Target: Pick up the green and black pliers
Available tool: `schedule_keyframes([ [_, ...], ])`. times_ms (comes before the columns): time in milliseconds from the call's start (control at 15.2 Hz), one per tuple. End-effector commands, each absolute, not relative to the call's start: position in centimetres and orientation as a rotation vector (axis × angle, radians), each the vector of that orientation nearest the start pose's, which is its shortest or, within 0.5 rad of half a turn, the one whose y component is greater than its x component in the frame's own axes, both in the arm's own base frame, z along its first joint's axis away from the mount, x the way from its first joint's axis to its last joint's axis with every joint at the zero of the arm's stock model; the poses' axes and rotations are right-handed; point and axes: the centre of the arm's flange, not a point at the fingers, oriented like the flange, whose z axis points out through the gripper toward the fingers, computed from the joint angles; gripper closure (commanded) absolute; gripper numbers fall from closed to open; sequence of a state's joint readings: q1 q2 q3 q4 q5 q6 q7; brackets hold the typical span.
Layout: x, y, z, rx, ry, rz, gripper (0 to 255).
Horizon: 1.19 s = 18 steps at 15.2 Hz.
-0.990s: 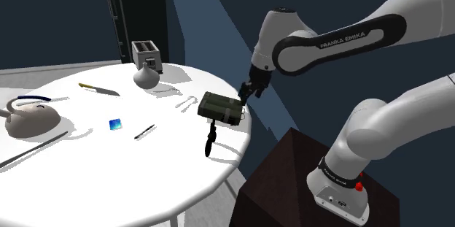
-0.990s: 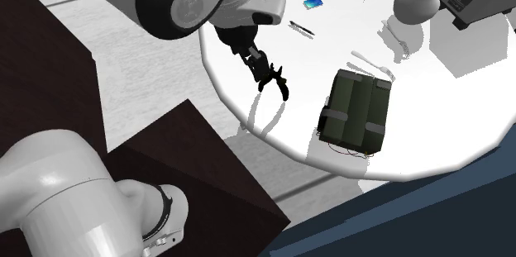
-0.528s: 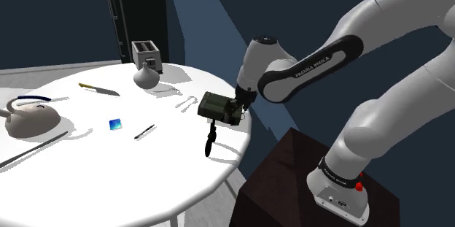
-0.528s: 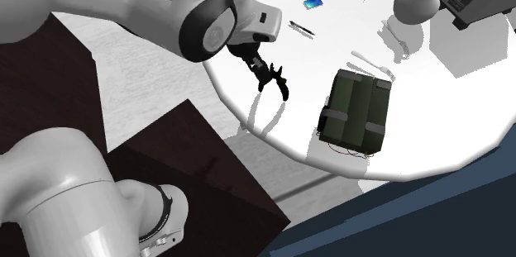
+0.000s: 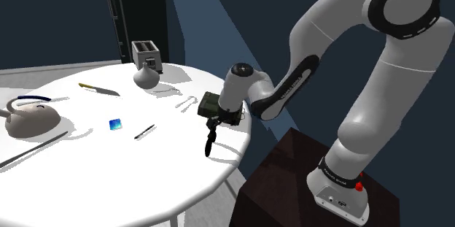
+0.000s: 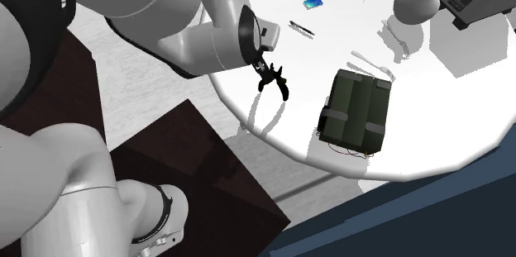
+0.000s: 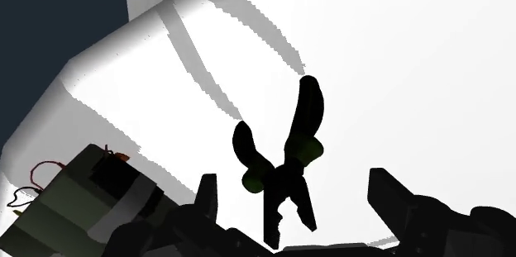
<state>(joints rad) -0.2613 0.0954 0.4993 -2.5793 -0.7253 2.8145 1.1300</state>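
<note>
The pliers [image 5: 210, 139] lie near the round white table's [image 5: 109, 182] edge on the stand's side. They are black, with a little green near the pivot [image 7: 308, 151]. In the second exterior view the pliers [image 6: 274, 78] lie just under the hand. My gripper [image 7: 299, 202] is open and low over them. One finger [image 7: 207, 202] stands on each side of the pliers' head, and neither visibly touches it. From the shoulder view the gripper [image 5: 214, 120] hangs right above the pliers' upper end.
A dark green box [image 5: 210, 104] with straps sits close beside the hand. Farther off on the table are a toaster [image 5: 146, 52], a white vase [image 5: 146, 77], a knife [image 5: 98, 89], a kettle [image 5: 29, 116], a pen [image 5: 144, 131] and a blue card [image 5: 115, 124]. The dark stand [image 5: 292, 182] is below.
The arm has folded down and brought the hand lower, to just over the pliers. The pliers and the green box have not moved.
</note>
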Motion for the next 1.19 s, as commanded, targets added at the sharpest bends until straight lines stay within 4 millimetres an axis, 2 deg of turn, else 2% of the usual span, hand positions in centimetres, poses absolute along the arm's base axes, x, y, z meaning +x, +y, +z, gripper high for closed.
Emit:
schedule_keyframes([
  [0, 44.0, 14.7, 21.9, -3.174, 0.38, -0.478, 0],
  [198, 45.9, 15.8, 18.5, -3.172, 0.414, -0.525, 0],
  [264, 45.9, 15.8, 18.5, -3.172, 0.415, -0.526, 0],
  [726, 45.9, 15.8, 14.5, -3.172, 0.415, -0.526, 0],
  [858, 45.9, 15.8, 14.5, -3.172, 0.415, -0.526, 0],
  [924, 45.9, 15.7, 14.4, -3.173, 0.415, -0.526, 255],
  [1122, 45.9, 15.7, 14.4, -3.172, 0.415, -0.526, 255],
])
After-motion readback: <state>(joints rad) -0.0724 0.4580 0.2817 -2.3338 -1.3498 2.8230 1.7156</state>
